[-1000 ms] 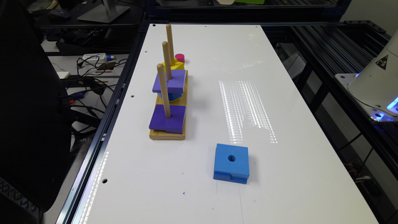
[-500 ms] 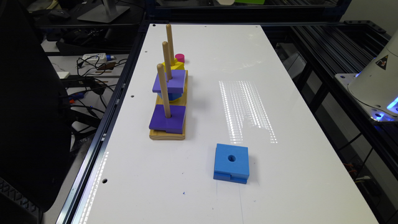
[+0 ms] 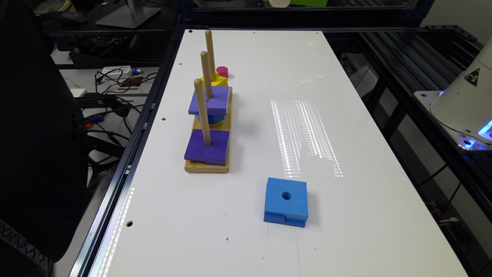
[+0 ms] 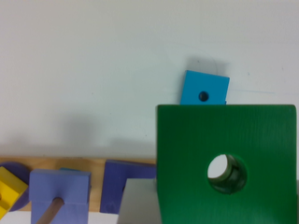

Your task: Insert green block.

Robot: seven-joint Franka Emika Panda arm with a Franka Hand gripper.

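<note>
Gripper holds the green block (image 4: 226,163) directly beneath the wrist camera, above the table. Exterior view unchanged over 1 s: 3 pegs, blue block (image 3: 286,201) static; insertion pending.

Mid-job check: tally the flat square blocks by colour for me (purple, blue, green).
Purple square blocks: 2
Blue square block: 1
Green square block: 1
Total: 4
</note>
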